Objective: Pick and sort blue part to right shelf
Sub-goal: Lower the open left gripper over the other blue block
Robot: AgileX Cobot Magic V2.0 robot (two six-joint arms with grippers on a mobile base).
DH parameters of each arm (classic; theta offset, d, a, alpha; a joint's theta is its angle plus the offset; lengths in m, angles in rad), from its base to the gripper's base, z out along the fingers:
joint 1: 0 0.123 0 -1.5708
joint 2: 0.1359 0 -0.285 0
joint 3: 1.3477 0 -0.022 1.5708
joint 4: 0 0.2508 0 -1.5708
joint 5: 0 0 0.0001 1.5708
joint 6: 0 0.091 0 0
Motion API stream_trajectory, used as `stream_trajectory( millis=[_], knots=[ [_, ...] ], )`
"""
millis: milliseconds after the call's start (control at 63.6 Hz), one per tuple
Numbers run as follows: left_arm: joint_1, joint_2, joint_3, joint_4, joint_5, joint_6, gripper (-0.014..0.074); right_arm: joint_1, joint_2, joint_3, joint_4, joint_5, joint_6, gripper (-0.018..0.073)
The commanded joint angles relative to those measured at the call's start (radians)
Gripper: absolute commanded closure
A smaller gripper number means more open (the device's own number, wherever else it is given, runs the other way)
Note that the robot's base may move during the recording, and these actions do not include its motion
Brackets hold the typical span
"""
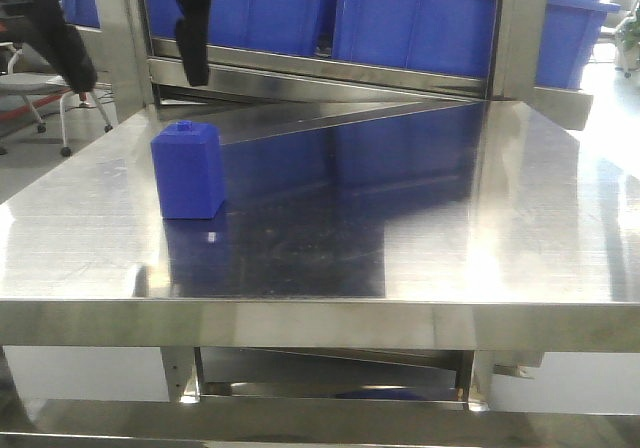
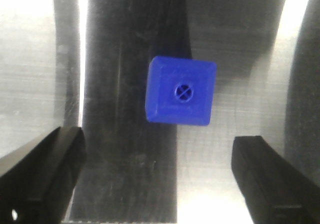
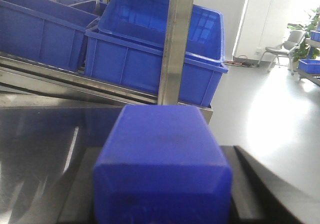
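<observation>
left gripper (image 2: pixel 157 144) jaws spread wide, hovering over table (image 1: pixel 450 198); blue part (image 2: pixel 181 90) stands directly below, between fingers (image 2: pixel 40 174), slightly ahead of tips. square top, no long axis. left arm nearer. right gripper state: cannot tell.

Two blue parts (image 1: pixel 188 173) (image 3: pixel 162 169); one steel table (image 1: pixel 400 228); several blue bins (image 1: pixel 240 8).

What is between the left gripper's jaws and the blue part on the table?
Nothing but bare steel table. In the left wrist view the left gripper hangs open above the blue part, with no object in the gap.
</observation>
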Motion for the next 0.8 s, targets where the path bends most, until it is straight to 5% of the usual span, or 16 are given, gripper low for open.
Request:
stream_trajectory(
  millis=[0, 786],
  knots=[
    [-0.007, 0.002, -0.086, 0.002, 0.022, -0.010, -0.0050, -0.007, 0.008, -0.028, -0.008, -0.091, -0.005, 0.0177],
    [-0.007, 0.174, -0.189, 0.021, 0.076, 0.068, -0.0042, -0.007, 0.008, -0.028, -0.008, -0.091, -0.005, 0.0177]
  ],
)
